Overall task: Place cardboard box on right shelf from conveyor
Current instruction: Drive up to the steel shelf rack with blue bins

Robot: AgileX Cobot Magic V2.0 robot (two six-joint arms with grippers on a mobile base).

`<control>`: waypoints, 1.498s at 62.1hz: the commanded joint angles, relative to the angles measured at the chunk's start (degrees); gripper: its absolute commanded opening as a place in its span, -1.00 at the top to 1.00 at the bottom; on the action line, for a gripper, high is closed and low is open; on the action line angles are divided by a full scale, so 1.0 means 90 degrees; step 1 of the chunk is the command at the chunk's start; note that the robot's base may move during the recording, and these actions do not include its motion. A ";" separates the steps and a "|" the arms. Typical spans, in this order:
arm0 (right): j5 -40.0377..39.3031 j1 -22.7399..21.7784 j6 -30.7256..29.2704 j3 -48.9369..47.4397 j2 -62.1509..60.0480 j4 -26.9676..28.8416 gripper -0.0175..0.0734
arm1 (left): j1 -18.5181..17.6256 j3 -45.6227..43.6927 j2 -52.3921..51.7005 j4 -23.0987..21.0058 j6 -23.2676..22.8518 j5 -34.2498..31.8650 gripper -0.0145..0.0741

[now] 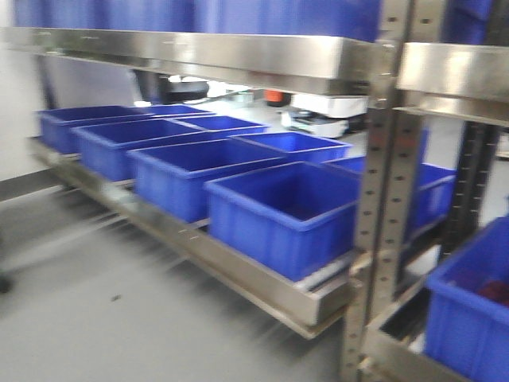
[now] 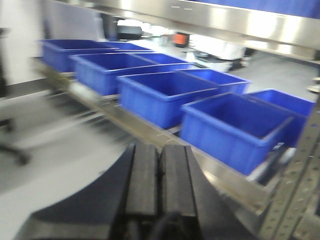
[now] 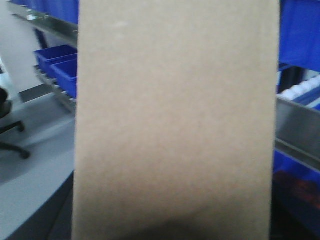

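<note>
The cardboard box fills nearly the whole of the right wrist view, a plain tan face standing upright right in front of that camera, its top edge out of sight above and its lower edge lost in a dark smudge at the bottom. The right claw itself is hidden behind or under the box, so I cannot tell how far open it is or whether it has hold of the box. To the right of the box a steel shelf shows as a shiny rail running across, with blue bins above and below it; to the left, further bins sit on a lower rail, and a black chair base stands on the grey floor. The left claw is closed, its two black fingers pressed flat together with nothing between them, held in the air before a row of blue bins. In the front view the same bins stand side by side on a low steel rack, with a perforated upright post at the right. The box is not visible in that view.
</note>
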 commanded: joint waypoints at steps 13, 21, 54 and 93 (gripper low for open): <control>-0.0625 -0.0002 -0.0043 -0.0176 0.0084 -0.0086 0.12 | -0.0045 -0.0018 -0.0089 -0.0030 -0.0032 -0.0520 0.94; -0.0625 -0.0002 -0.0043 -0.0176 0.0084 -0.0086 0.12 | -0.0045 -0.0018 -0.0089 -0.0030 -0.0032 -0.0520 0.94; -0.0625 -0.0002 -0.0043 -0.0176 0.0084 -0.0086 0.12 | -0.0045 -0.0018 -0.0089 -0.0030 -0.0032 -0.0520 0.94; -0.0625 -0.0002 -0.0043 -0.0176 0.0084 -0.0086 0.12 | -0.0045 -0.0018 -0.0078 -0.0030 -0.0032 -0.0520 0.94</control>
